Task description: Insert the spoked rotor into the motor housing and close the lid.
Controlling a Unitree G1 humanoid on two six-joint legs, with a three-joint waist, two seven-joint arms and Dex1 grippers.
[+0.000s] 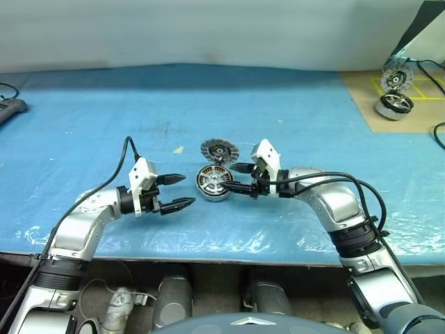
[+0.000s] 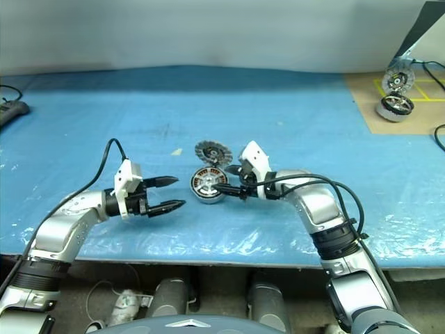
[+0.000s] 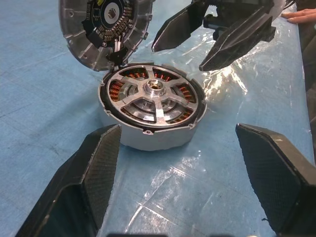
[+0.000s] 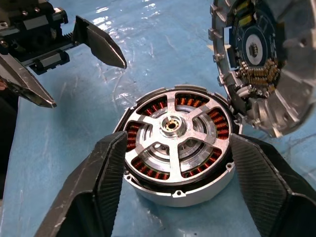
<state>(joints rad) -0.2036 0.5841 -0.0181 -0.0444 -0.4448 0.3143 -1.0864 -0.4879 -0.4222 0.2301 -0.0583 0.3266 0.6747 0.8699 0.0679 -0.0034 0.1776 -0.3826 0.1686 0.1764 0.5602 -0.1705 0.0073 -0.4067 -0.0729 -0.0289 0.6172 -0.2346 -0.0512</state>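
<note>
Silver spoked rotor (image 4: pixel 174 129) inside housing (image 4: pixel 182 190), lid (image 4: pixel 256 64) upright; both end effectors released.

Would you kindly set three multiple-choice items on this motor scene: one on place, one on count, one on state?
1. Where is the spoked rotor?
A. seated in the motor housing
B. on the blue mat
C. in the left gripper

2. How many broad spokes does the rotor show?
A. three
B. six
C. eight

3. How is the lid?
A. shut
C. standing open
B. detached

Answers: 1 A, rotor fills the housing; 2 B, six silver arms around the hub; 3 C, it stands open at the housing's rim.
</note>
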